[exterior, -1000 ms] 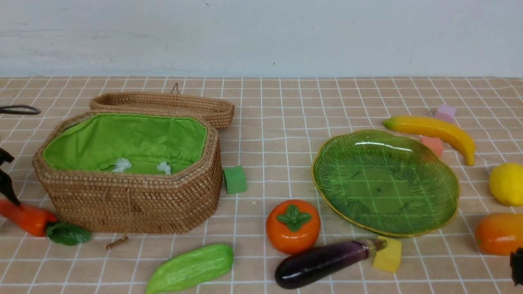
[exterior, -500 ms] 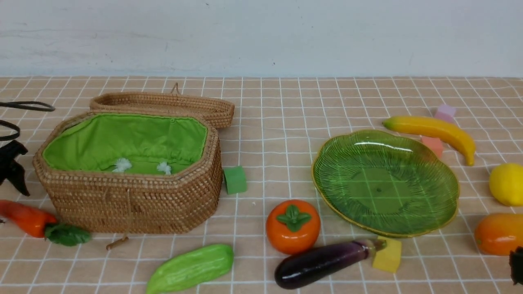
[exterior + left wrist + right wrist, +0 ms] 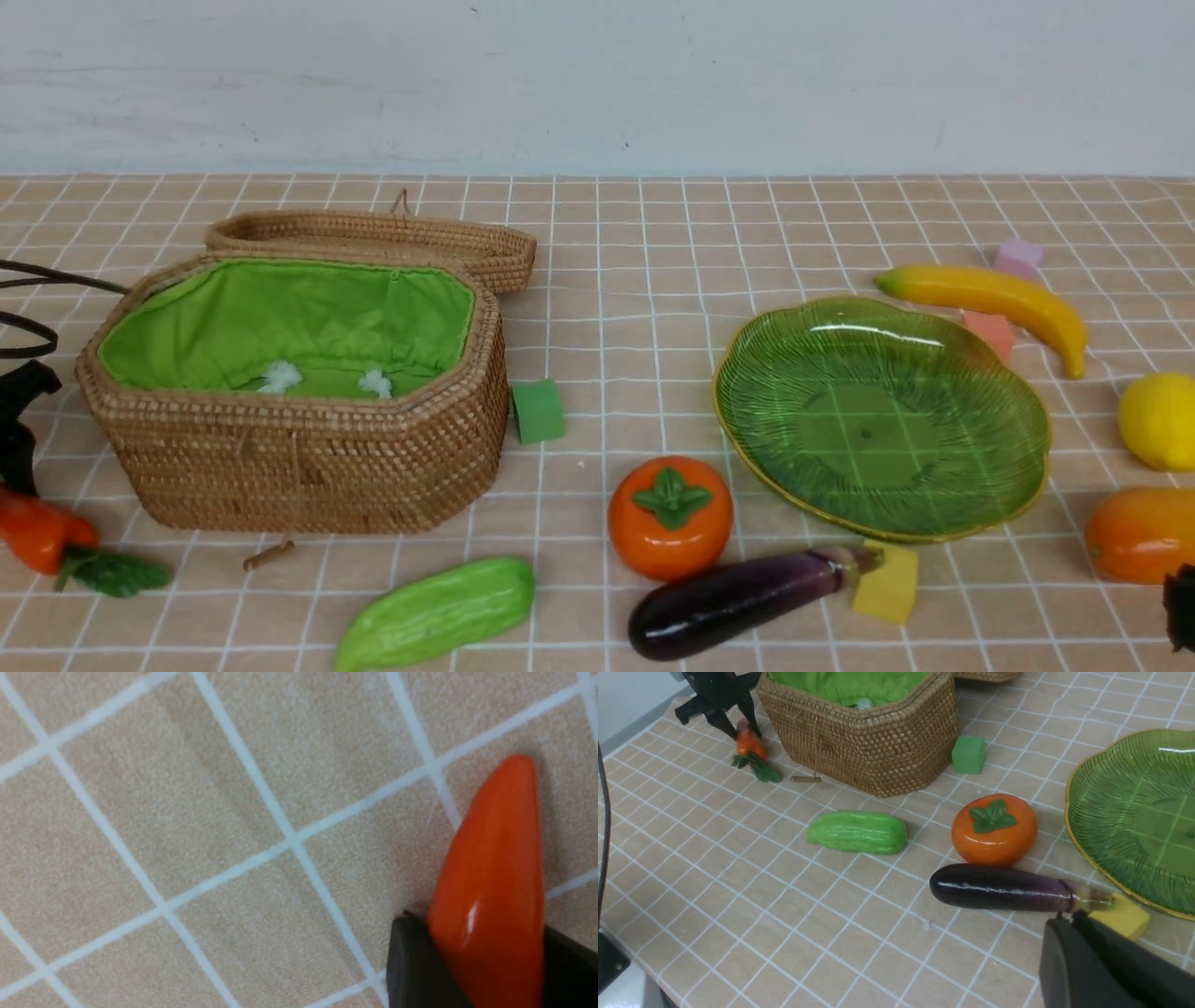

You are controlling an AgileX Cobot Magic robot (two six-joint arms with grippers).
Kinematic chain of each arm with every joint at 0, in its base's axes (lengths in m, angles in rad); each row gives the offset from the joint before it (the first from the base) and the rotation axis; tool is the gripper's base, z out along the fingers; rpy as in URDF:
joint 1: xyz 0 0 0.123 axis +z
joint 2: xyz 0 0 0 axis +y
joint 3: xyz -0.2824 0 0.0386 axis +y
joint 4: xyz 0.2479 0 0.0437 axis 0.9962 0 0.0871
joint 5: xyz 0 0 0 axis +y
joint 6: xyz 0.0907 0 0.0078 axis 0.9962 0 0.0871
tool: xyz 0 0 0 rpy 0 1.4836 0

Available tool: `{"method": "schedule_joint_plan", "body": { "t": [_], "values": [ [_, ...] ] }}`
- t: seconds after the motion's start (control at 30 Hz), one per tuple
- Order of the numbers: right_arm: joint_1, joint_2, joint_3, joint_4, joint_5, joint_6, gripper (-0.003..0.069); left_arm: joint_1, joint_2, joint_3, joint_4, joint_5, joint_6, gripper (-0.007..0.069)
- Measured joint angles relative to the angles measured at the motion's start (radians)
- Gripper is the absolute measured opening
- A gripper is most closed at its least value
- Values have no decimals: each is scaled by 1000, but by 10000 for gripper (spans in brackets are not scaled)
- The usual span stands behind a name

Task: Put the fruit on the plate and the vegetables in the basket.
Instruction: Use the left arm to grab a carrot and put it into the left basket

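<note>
My left gripper (image 3: 486, 970) is shut on the orange-red carrot (image 3: 495, 882), a dark finger pressed on each side. At the far left of the front view the carrot (image 3: 37, 541) lies low beside the open, green-lined basket (image 3: 308, 457). The bumpy green gourd (image 3: 434, 611), the eggplant (image 3: 738, 602) and the persimmon (image 3: 669, 518) lie in front. An empty green plate (image 3: 878, 411) sits to the right, with the banana (image 3: 990, 299), lemon (image 3: 1158, 420) and mango (image 3: 1139, 534) around it. My right gripper (image 3: 1069, 919) is shut and empty, held high above the table.
Foam cubes lie about: green (image 3: 539, 411) by the basket, yellow (image 3: 887, 583) at the eggplant's stem, pink (image 3: 990, 329) and purple (image 3: 1018, 254) near the banana. A small wooden toggle (image 3: 266, 555) lies before the basket. The basket lid (image 3: 373, 238) lies open behind it.
My left gripper's jaws have closed onto the carrot. The carrot and its leaves have shifted to the left. The right arm has stayed still.
</note>
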Motion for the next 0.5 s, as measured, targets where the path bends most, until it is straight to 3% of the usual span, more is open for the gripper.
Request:
{"method": "schedule_joint_plan", "body": {
  "t": [0.3, 0.4, 0.5],
  "values": [
    [0, 0, 0, 118, 0, -65, 19, 0, -104, -41, 52, 52, 85, 253],
    [0, 0, 0, 159, 0, -108, 20, 0, -197, -48, 87, 65, 150, 253],
    [0, 0, 0, 212, 7, -165, 20, -7, -366, -57, 97, 59, 315, 253]
  ]
}}
